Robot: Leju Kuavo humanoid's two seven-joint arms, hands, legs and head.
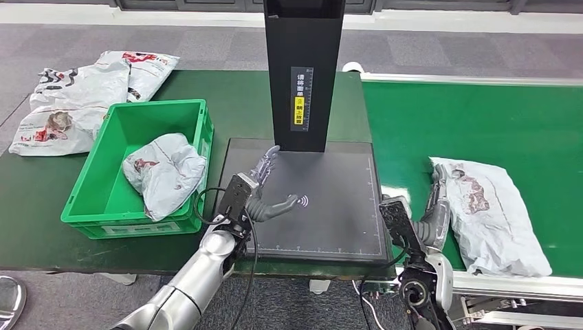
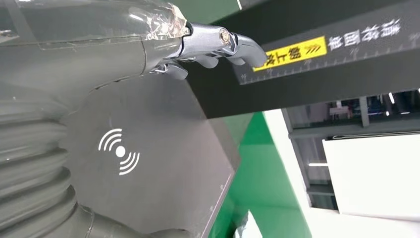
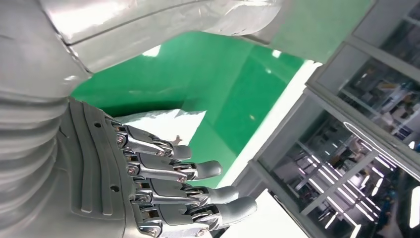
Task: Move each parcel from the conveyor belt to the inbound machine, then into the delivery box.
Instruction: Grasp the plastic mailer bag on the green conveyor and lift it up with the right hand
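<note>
A few grey parcels (image 1: 75, 96) are piled at the far left of the green surface (image 1: 27, 185), just outside the crate (image 1: 96, 206). One crumpled parcel (image 1: 165, 172) is already sat inside that green crate, leaning toward its right wall. Next along, the dark scanner pad (image 1: 344, 206) is seen with a black post (image 1: 304, 69) standing at its back edge. The left hand (image 1: 265, 189) is held over the pad's left part, fingers (image 2: 233, 44) spread apart and nothing gripped; the white signal mark (image 2: 119, 151) is visible just under it in the wrist view. Further right, the right hand (image 1: 434, 213) is placed right beside the left edge of a parcel (image 1: 491, 213) lying on the green belt (image 1: 481, 124). Its fingers (image 3: 198, 171) are stretched out and nothing is clamped; whether the parcel is actually being touched can't be told.
</note>
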